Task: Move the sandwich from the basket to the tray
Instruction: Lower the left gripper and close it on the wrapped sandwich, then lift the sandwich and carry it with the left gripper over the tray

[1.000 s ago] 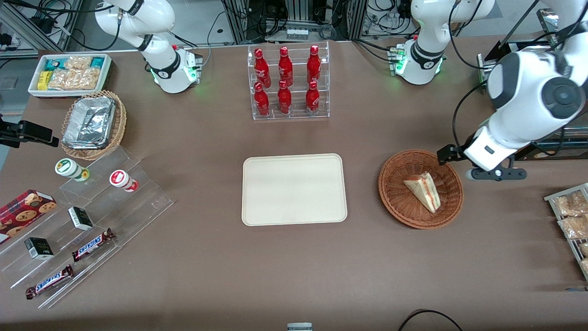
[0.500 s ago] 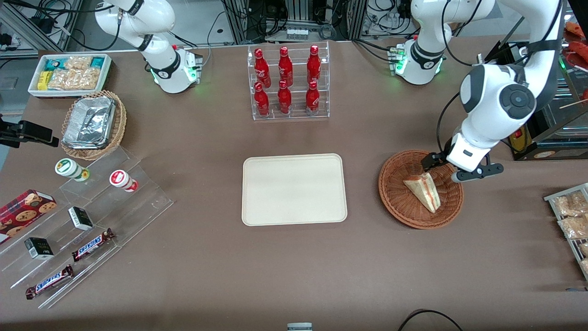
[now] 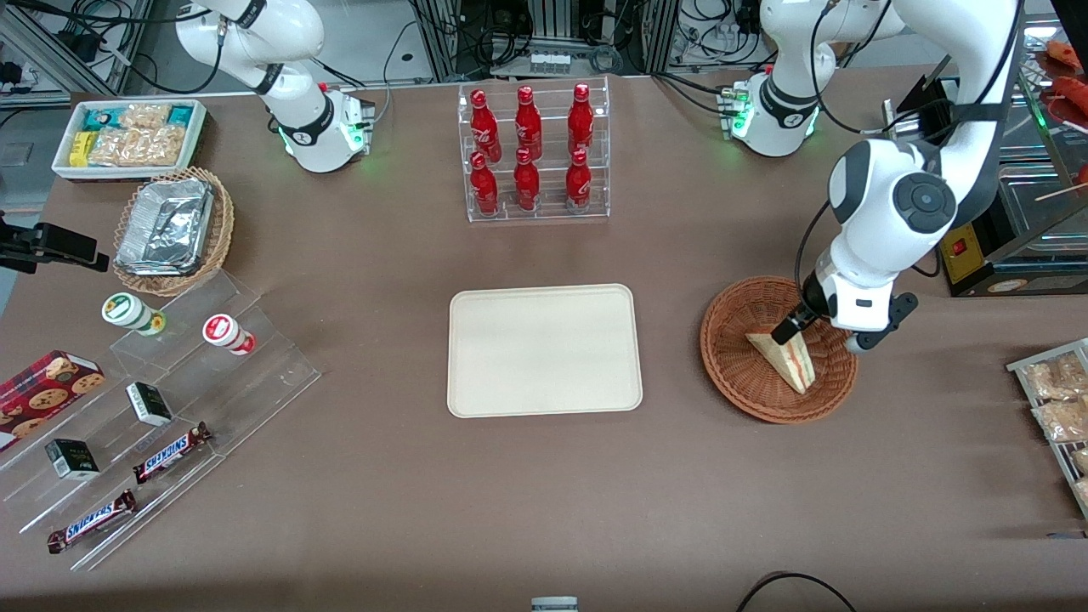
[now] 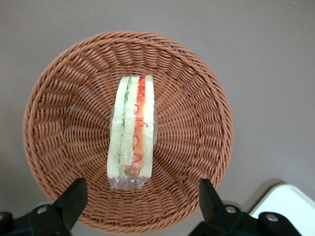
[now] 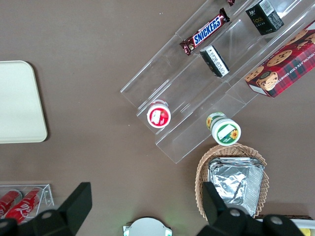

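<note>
- Sandwich [image 3: 784, 354]: triangular wedge lying in the wicker basket [image 3: 738, 374], right of centre in the front frame; filling edge of red, orange and green faces the wrist camera [image 4: 132, 132].
- Gripper [image 4: 138, 201]: hovers over the basket's middle in the front frame, fingers [image 4: 73, 196] spread wide, nothing held, one on each side of the wedge's filling edge.
- Tray [image 3: 544, 350]: cream, at frame centre, well apart from the basket.
- Risk, squeeze: soft bread probably deforms and the layers may slide apart under a hard close.
- Risk, descent: fingertips could catch the woven wall and drag the basket.
- Risk, carry: a shallow pinch near one end may let the wedge swing or drop short of the tray.
</note>
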